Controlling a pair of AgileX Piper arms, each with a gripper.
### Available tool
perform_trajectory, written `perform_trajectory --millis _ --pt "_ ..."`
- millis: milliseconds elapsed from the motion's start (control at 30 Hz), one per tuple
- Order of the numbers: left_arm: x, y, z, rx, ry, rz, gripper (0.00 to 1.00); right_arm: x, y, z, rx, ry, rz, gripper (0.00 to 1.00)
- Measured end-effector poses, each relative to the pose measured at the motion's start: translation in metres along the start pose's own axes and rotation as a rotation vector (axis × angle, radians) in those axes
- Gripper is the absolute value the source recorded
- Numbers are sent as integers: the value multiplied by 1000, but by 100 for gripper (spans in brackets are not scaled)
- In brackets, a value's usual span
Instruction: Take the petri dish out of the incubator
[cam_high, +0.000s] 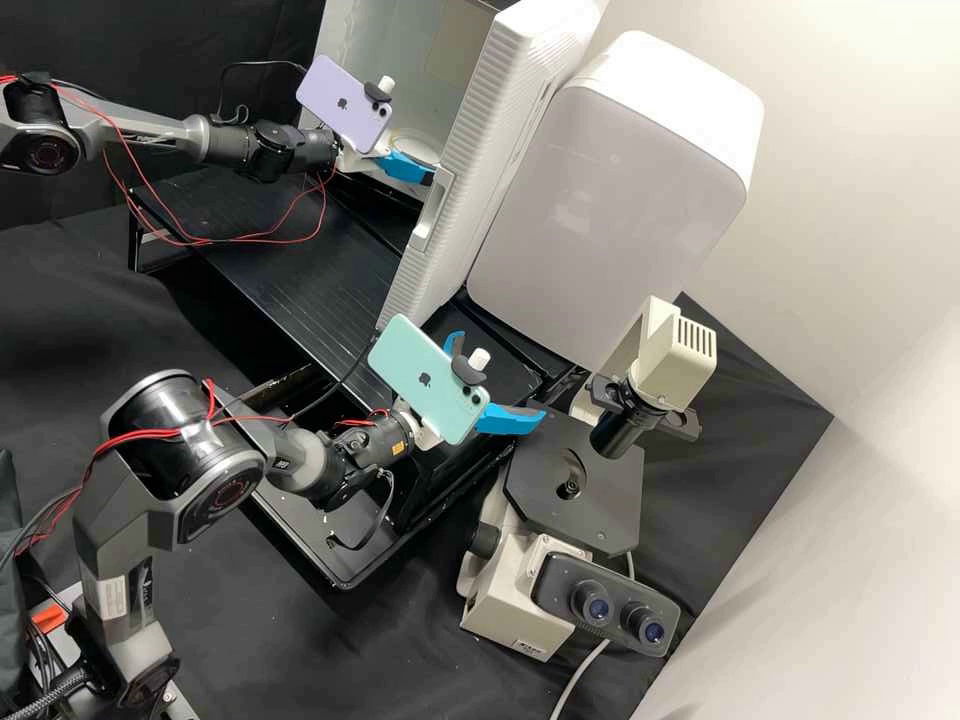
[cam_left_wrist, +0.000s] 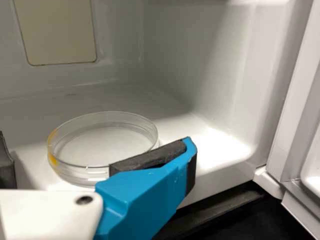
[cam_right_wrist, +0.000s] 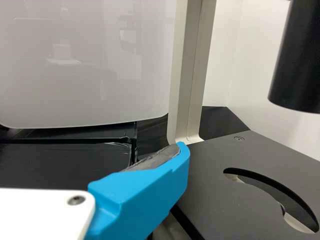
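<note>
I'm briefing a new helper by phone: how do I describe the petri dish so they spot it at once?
Find the big white incubator with ribbed sides, its door swung open. On its white floor sits the petri dish: shallow, round and clear, with a yellow mark on its rim. Nothing else in there is see-through.

the incubator (cam_left_wrist: 215, 70) front stands open, door (cam_left_wrist: 299, 100) flanking one side.
</note>
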Motion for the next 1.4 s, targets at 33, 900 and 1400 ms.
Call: perform_trajectory --millis 33,900,1400 --pt "1 0 0 2 1 -1 100 0 0 0 0 0 0 100" --pt "17 -10 2 -18 -1 30 100 0 0 0 0 0 0 100" --pt "18 -21 -2 -6 15 41 0 0 0 0 0 0 0 100"
